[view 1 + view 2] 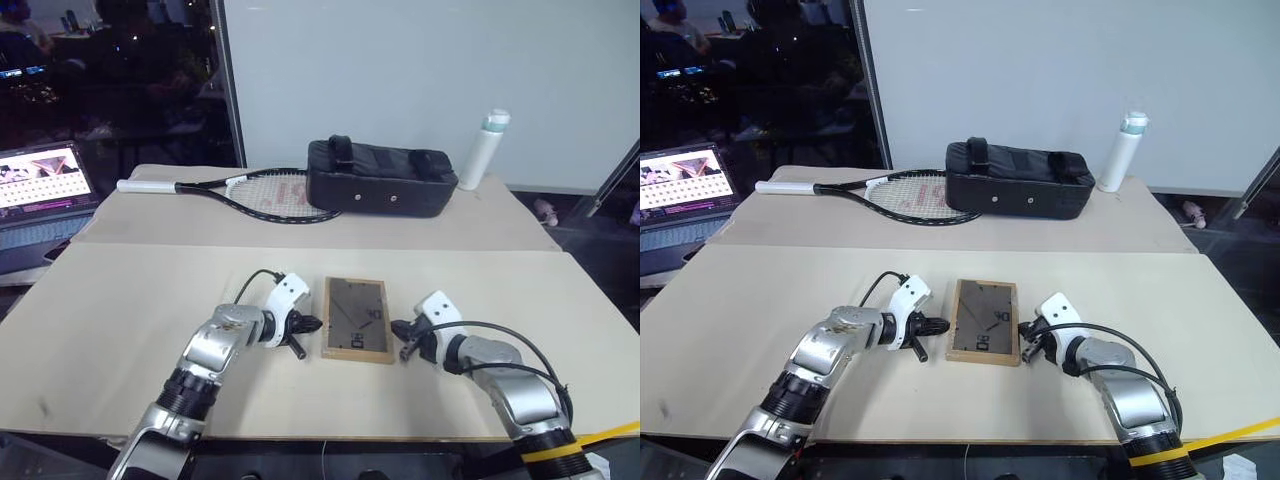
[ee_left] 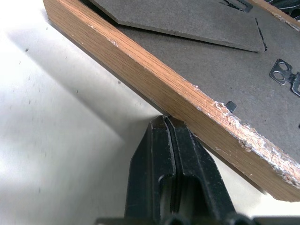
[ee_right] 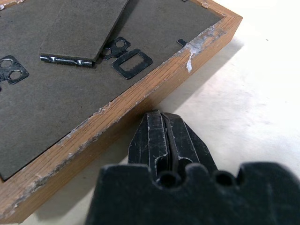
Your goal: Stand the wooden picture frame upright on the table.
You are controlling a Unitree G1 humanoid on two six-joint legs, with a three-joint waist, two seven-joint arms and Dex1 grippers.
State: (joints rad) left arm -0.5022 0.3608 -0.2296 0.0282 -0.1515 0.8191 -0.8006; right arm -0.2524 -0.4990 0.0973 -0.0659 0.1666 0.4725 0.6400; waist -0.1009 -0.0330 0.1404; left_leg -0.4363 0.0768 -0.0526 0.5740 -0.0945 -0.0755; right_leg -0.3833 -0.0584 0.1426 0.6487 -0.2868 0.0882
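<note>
Two closed grippers, left gripper (image 1: 311,324) and right gripper (image 1: 397,328), flanking the wooden picture frame (image 1: 356,318), holding nothing. Lying face-down on the table (image 1: 120,300) between them, long axis running away from the robot, both tips equally near its long edges. No readable writing.

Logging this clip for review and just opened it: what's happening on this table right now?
The wooden picture frame lies flat on the table, dark back facing up, not yet stood up. The robot has a claw on each side of it: the left claw and the right claw, both shut, tips pressed up to the frame's long wooden edges. Neither is gripping it; they look set to squeeze or tip it from both sides. Farther back sit a tennis racket, a black bag and a white bottle.
</note>
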